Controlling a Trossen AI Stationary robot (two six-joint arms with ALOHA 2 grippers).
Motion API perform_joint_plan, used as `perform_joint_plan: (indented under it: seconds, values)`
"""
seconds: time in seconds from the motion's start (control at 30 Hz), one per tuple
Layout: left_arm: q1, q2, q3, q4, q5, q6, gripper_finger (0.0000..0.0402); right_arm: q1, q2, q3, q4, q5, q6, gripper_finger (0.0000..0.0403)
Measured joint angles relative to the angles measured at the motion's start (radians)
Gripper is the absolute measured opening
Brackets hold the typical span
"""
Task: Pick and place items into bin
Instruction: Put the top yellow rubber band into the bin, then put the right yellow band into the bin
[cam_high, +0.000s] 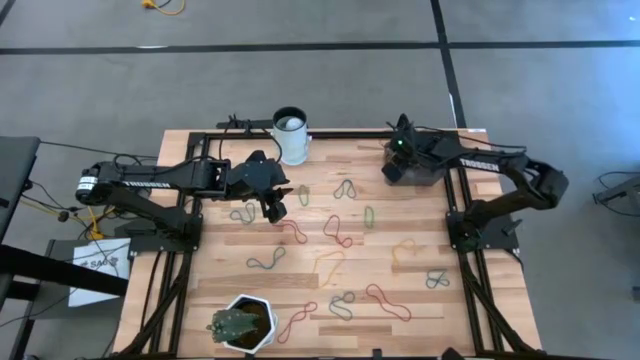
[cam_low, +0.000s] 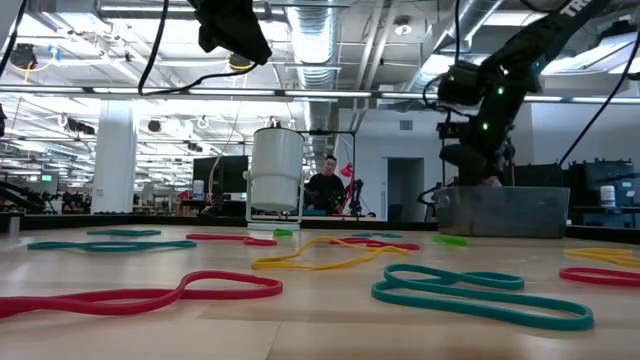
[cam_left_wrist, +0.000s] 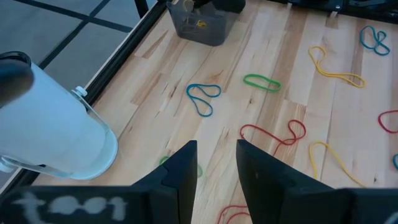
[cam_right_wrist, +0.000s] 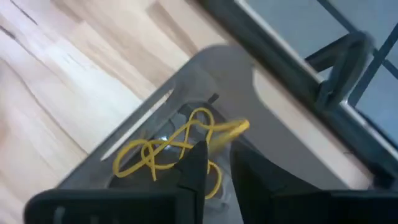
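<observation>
Several rubber bands lie flat on the wooden table: a red one (cam_high: 338, 230), a green one (cam_high: 368, 214), a yellow one (cam_high: 330, 265) and a blue one (cam_left_wrist: 202, 96). At the far right of the table stands the dark translucent bin (cam_high: 415, 172), with a twisted yellow band (cam_right_wrist: 165, 149) lying inside it. My right gripper (cam_right_wrist: 217, 152) points down into the bin, fingers a little apart, right above that band. My left gripper (cam_left_wrist: 217, 155) hangs open above the table beside the white cup, with nothing between its fingers. My right gripper opens over the bin to let go of another yellow band, one finger on each side of it. The band is still up at the fingertips, dropping into the bin. I cannot tell whether the fingers touch it.
A white cup (cam_high: 291, 135) stands at the far edge, close to my left gripper. A white hexagonal plant pot (cam_high: 245, 322) sits at the near left. Black frame rails (cam_high: 470, 290) run along the table's sides. A person shows in the room beyond.
</observation>
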Motion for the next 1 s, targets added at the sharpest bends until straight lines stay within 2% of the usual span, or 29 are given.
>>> perform_joint_plan:
  seconds: [0.33,0.4,0.5,0.63,0.8,1.0]
  values:
    - [0.0,0.0,0.0,0.0,0.0,0.0,0.0103,0.036,-0.139,0.131,-0.295,-0.013,0.002,0.008]
    - [0.0,0.0,0.0,0.0,0.0,0.0,0.0103,0.061,-0.184,0.147,-0.347,-0.058,0.005,0.0076]
    - [0.0,0.0,0.0,0.0,0.0,0.0,0.0103,0.12,-0.271,0.147,-0.381,-0.184,-0.01,0.0067]
    - [0.0,0.0,0.0,0.0,0.0,0.0,0.0103,0.242,-0.386,0.147,-0.412,-0.341,-0.038,0.006]
    - [0.0,0.0,0.0,0.0,0.001,0.0,0.0103,0.446,-0.498,0.115,-0.426,-0.426,-0.04,0.0059]
    - [0.0,0.0,0.0,-0.001,0.002,0.019,0.0103,0.713,-0.515,-0.004,-0.368,-0.53,-0.007,0.0059]
